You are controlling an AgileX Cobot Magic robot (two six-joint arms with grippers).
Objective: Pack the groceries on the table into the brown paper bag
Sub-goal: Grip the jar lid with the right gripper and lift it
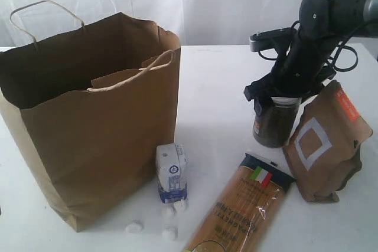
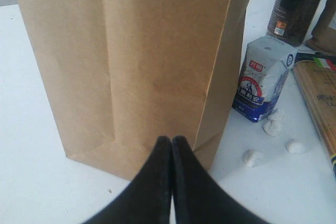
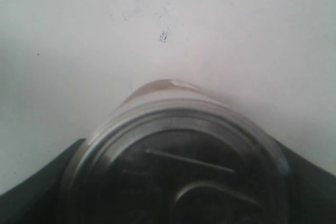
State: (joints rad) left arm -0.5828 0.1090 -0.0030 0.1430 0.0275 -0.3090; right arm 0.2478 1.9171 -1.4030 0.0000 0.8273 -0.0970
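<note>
The brown paper bag (image 1: 100,128) stands open at the left of the table (image 1: 218,87). My left gripper (image 2: 172,139) is shut and empty, held above the table in front of the bag. The dark silver-lidded can (image 1: 274,123) stands upright at the right. My right gripper (image 1: 277,95) is down over its top, a finger (image 3: 31,198) against each side of the lid (image 3: 178,145). A small white-blue carton (image 1: 172,172) stands beside the bag. White lumps (image 1: 134,226) lie in front of it. The spaghetti packet (image 1: 248,205) and the brown pouch (image 1: 325,143) lie near the can.
The pouch leans right beside the can and my right arm. The spaghetti packet's end lies just in front of the can. White curtains hang behind the table. Bare tabletop lies between the bag and the can.
</note>
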